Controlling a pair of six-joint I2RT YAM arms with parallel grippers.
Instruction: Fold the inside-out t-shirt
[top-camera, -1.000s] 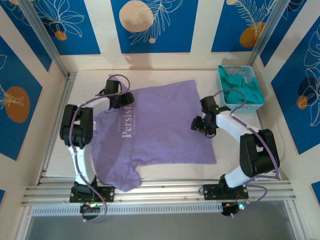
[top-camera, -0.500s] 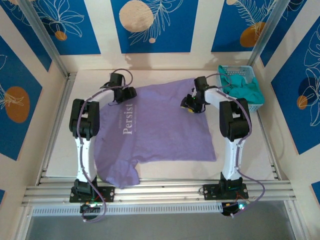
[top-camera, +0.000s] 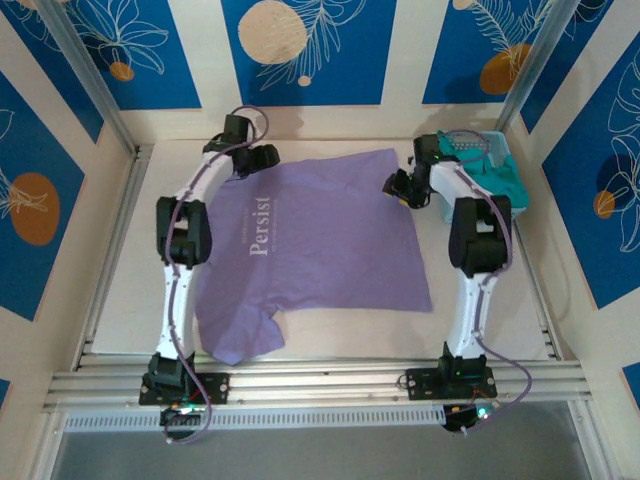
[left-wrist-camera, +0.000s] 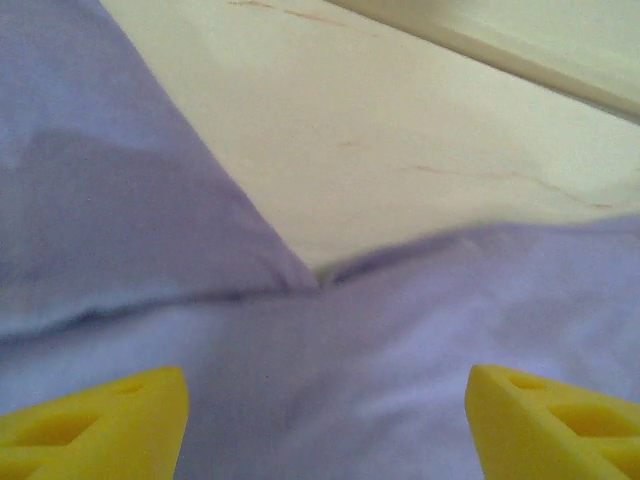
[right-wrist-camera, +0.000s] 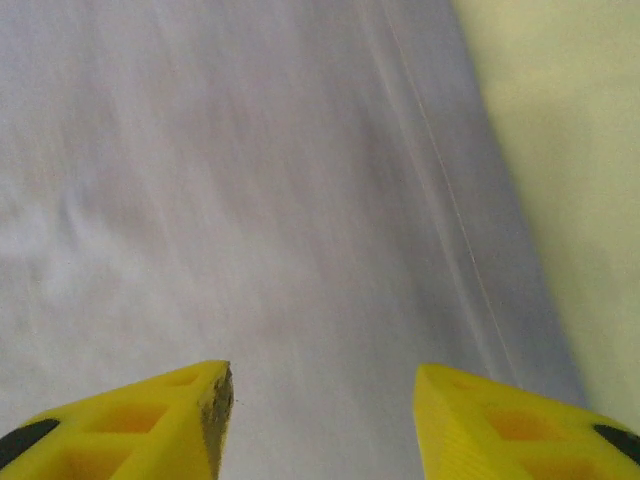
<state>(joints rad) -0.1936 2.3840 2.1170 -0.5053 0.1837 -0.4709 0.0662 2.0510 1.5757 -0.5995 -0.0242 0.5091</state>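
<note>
Left gripper (top-camera: 258, 157) hangs over the t-shirt's (top-camera: 320, 250) far left corner, yellow fingers (left-wrist-camera: 100, 420) spread wide with nothing between them. The right gripper (top-camera: 400, 188) sits at the far right corner, jaws apart too (only lavender cloth shows in the gap). The t-shirt lies flat across the middle of the desk (top-camera: 120, 290), one sleeve (top-camera: 240, 340) toward the near left corner. A basket (top-camera: 470, 140) stands at the far right corner.

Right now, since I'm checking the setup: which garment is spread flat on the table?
The lavender t-shirt with white "Persist" lettering; the teal garment sits bunched in the blue basket.
</note>
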